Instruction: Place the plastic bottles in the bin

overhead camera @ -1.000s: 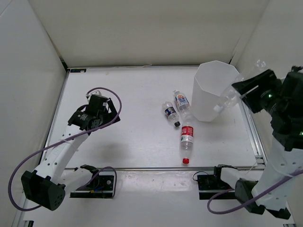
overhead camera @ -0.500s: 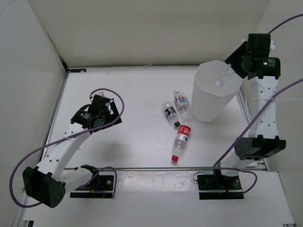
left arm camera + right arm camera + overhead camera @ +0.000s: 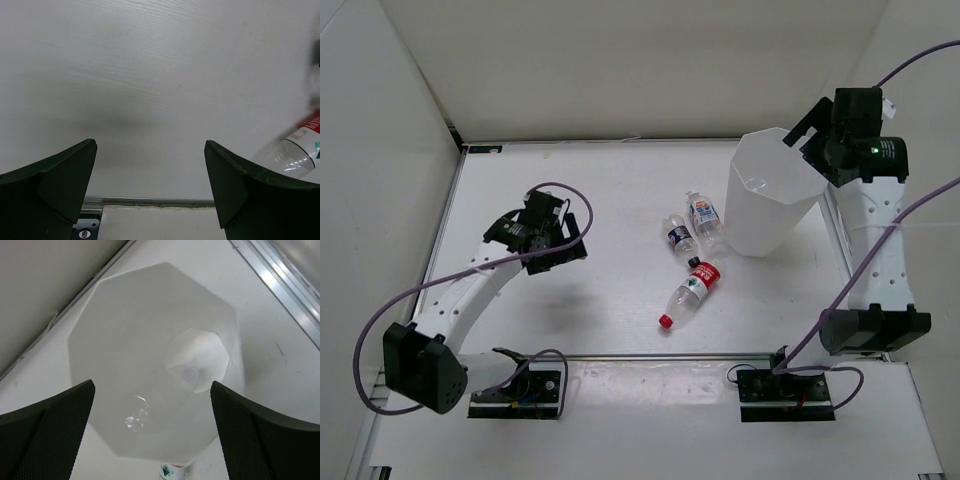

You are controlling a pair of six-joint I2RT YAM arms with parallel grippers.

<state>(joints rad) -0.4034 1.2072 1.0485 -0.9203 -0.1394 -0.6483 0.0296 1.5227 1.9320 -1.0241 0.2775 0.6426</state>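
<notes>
Left fingers [image 3: 565,248]: you have them spread wide with nothing between them, hovering over bare tabletop [image 3: 610,190] to the left of the loose bottles.
Right fingers [image 3: 802,128]: also spread wide and empty. They are held above the far right side of the bin's rim, and your wrist camera looks straight down inside.
Bin [image 3: 765,215]: it stands upright at the far right of the tabletop, with its many-sided mouth open upward.
Clear bottle [image 3: 142,407]: it lies inside the bin, low down toward the floor. Glare leaves it faint, so you cannot tell whether it carries a label.
Red-label bottle [image 3: 690,290]: it lies on its side on the tabletop, nearer you than the bin and to its left. Its red cap [image 3: 665,322] points toward your near-left. Part of it shows at the right edge of the left wrist view, outside the fingers.
Dark-blue-label bottle [image 3: 679,238]: it lies on its side just beyond the red-label bottle, black cap toward that bottle. You cannot tell whether the two touch.
White-orange-label bottle [image 3: 704,215]: it lies on its side between the dark-blue-label bottle and the foot of the bin, close beside both.
</notes>
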